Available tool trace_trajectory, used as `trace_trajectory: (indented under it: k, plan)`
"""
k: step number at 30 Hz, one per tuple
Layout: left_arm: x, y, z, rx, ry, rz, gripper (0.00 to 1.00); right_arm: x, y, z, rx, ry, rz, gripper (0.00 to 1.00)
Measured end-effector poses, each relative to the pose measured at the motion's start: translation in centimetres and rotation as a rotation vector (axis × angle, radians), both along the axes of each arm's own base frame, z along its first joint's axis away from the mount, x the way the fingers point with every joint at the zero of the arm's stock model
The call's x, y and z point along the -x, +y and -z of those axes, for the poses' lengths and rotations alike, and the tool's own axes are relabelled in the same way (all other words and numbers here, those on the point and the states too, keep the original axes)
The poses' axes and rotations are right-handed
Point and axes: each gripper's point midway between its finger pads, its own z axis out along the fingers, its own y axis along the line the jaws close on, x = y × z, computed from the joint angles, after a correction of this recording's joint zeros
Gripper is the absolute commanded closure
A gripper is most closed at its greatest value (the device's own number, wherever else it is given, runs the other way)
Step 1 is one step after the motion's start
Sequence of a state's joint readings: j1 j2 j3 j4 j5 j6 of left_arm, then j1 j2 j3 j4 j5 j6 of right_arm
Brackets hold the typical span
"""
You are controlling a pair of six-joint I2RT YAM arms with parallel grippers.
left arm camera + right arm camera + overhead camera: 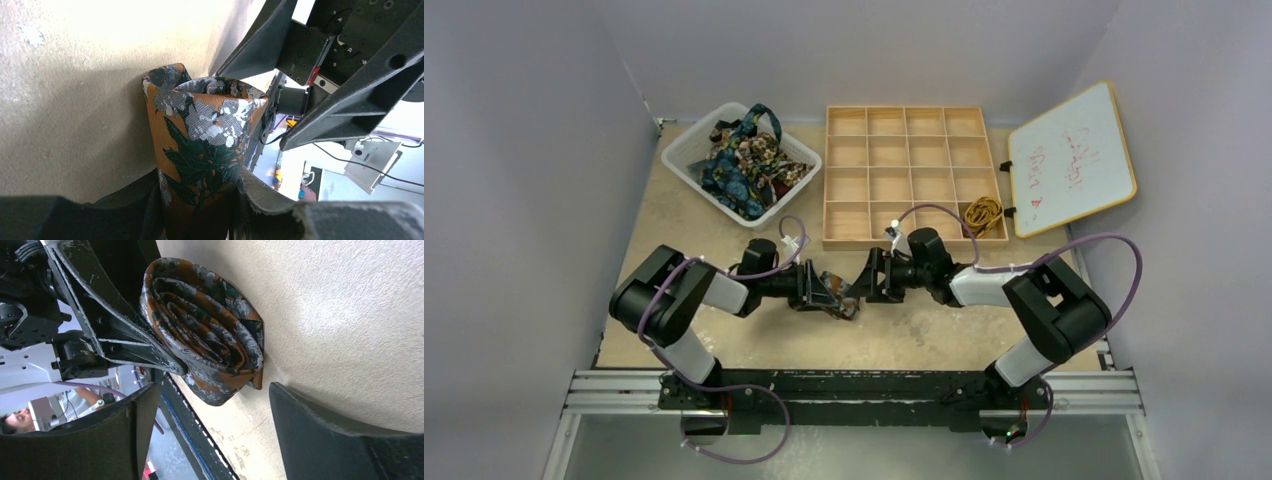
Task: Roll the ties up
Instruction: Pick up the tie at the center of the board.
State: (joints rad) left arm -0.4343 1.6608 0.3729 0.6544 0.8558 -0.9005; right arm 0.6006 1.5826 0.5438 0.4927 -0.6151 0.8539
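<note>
1. Reaching inward from the near left corner, the left arm lies low over the surface, with its forearm about level and its wrist pointing right toward the middle.
2. The left tool is clamped on the rolled tie, an orange-brown fabric with grey and dark green flowers. In the left wrist view the roll sits pinched between the two fingers, against the surface.
3. The right arm mirrors this pose, elbow bent at the near right and wrist pointing left, so the two tools face each other.
4. The right tool stands with its fingers apart. In its wrist view they sit on either side of the roll's spiral end, and neither finger touches it.
5. Loose ties lie heaped in a white basket at the far left.
6. A gold tie lies in the near right compartment of the wooden tray, and a whiteboard lies beside that tray.
</note>
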Motion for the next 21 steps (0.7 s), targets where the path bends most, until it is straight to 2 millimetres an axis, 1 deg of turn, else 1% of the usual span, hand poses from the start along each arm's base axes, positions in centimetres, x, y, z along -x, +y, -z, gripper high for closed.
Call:
trace_trajectory:
  k: [3,6,8,11,13,16,18,21]
  plan:
    - [0.1,0.1,0.1,-0.005,-0.001,0.005,0.71,-0.1,-0.1,-0.2,0.002,-0.010,0.001,0.11]
    - [0.3,0.1,0.1,-0.008,-0.012,0.018,0.71,-0.3,-0.3,-0.4,0.007,-0.026,0.007,0.11]
    - [0.4,0.2,0.1,-0.009,-0.024,0.028,0.71,-0.5,-0.3,-0.9,0.003,-0.052,0.010,0.11]
    - [0.6,0.2,-0.4,-0.003,-0.049,0.051,0.71,-0.9,-0.2,-2.5,-0.029,-0.120,0.009,0.11]
    - [0.7,0.1,-0.8,0.006,-0.074,0.070,0.71,-1.1,-0.2,-4.0,-0.069,-0.194,0.008,0.10]
    - [0.7,-0.1,-1.6,0.023,-0.107,0.100,0.70,-0.7,-0.4,-5.4,-0.117,-0.275,0.004,0.09]
    - [0.9,-0.2,-2.4,0.041,-0.132,0.128,0.70,-0.3,-0.7,-6.4,-0.152,-0.332,-0.001,0.08]
    - [1.3,-0.2,-3.9,0.070,-0.178,0.164,0.70,-0.1,-0.8,-7.9,-0.186,-0.389,-0.008,0.07]
